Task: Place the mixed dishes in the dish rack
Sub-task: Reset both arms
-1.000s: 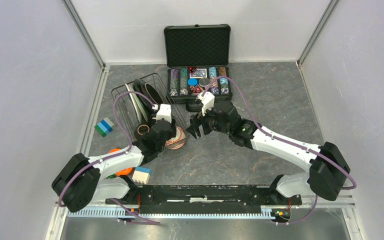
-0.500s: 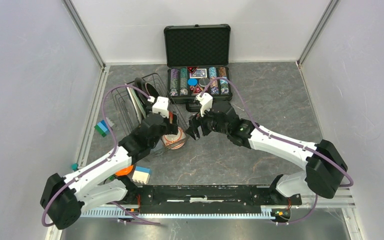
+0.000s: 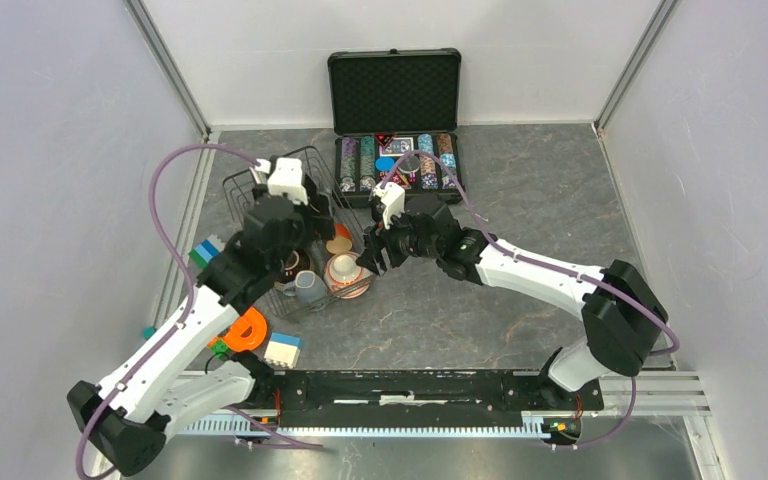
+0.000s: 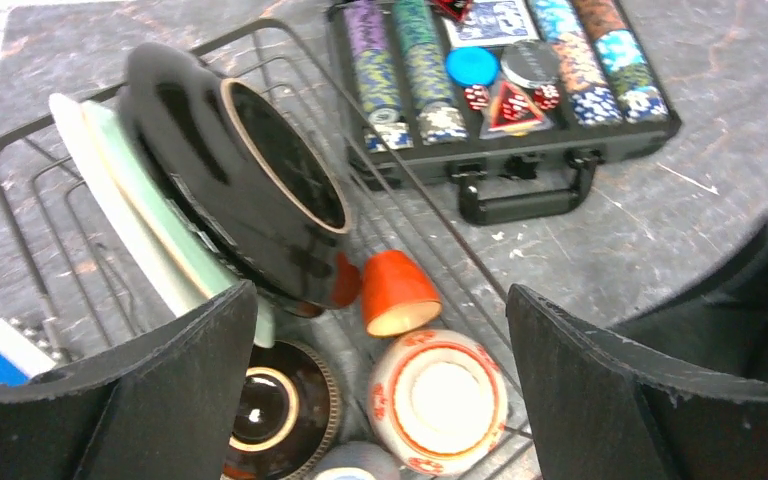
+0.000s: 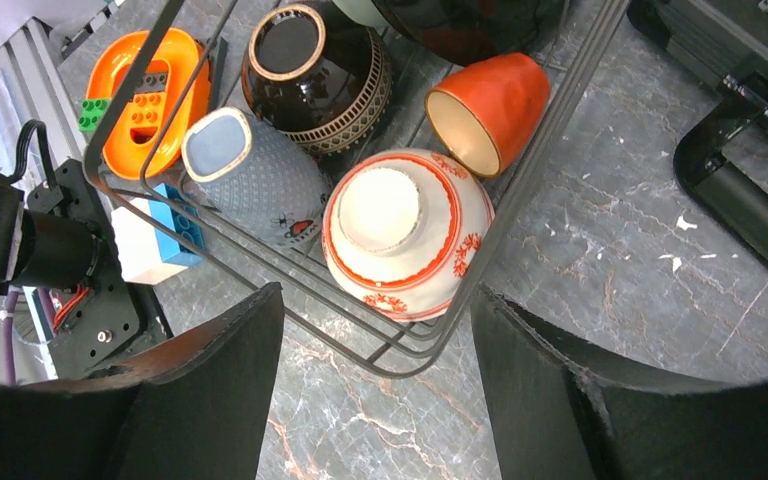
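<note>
The left tool (image 4: 380,295) hangs wide open and empty over the black wire dish rack (image 5: 400,352) on the grey worktop (image 3: 560,200). Inside, from the left: plates (image 4: 110,190) standing on edge, a dark bowl (image 4: 230,180) leaning against them, an orange cup (image 4: 395,290) on its side, and a red-patterned bowl (image 4: 440,400) upside down. The right tool (image 5: 375,300) is spread wide and empty over the rack's right edge.

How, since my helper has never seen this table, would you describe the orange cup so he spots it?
Find the black wire dish rack left of the poker-chip case. Along its side nearest the case, a small cup lies tipped over beside the upturned red-patterned bowl. It alone is plain orange, cream inside.
</note>
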`<move>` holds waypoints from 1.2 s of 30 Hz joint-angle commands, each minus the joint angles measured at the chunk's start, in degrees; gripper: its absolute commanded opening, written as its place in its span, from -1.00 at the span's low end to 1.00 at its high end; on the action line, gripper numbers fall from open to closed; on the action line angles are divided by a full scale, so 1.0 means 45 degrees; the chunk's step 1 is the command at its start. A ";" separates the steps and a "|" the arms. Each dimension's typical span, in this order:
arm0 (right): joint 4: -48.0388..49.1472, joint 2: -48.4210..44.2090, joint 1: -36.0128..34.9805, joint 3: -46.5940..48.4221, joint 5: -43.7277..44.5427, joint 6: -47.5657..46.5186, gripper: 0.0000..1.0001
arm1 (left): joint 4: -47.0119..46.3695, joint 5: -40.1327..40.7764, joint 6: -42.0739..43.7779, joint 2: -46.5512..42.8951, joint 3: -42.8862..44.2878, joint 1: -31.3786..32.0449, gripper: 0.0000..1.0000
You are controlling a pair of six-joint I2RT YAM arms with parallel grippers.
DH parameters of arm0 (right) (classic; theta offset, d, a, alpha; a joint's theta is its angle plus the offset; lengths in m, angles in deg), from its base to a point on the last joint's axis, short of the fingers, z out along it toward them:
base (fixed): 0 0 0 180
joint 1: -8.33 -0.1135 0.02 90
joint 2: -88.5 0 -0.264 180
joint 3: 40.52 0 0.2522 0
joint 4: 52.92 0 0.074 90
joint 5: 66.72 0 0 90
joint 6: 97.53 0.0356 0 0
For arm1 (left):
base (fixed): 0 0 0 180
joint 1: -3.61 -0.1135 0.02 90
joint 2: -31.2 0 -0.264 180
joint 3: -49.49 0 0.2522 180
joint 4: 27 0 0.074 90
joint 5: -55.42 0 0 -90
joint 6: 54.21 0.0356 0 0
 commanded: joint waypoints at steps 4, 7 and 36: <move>0.0431 0.0209 0.0061 0.1096 -0.0434 -0.0134 0.49 | 0.1329 -0.1430 -0.0517 0.1468 0.1733 -0.2832 0.93; 0.0328 0.0312 0.0062 0.1192 -0.0518 -0.0102 0.52 | 0.1280 -0.2276 -0.0650 0.2611 0.2153 -0.3491 0.95; -0.0093 0.0268 0.0062 0.1231 0.0223 -0.0503 0.58 | 0.0145 -0.5090 0.0251 0.3565 0.3065 -0.3775 1.00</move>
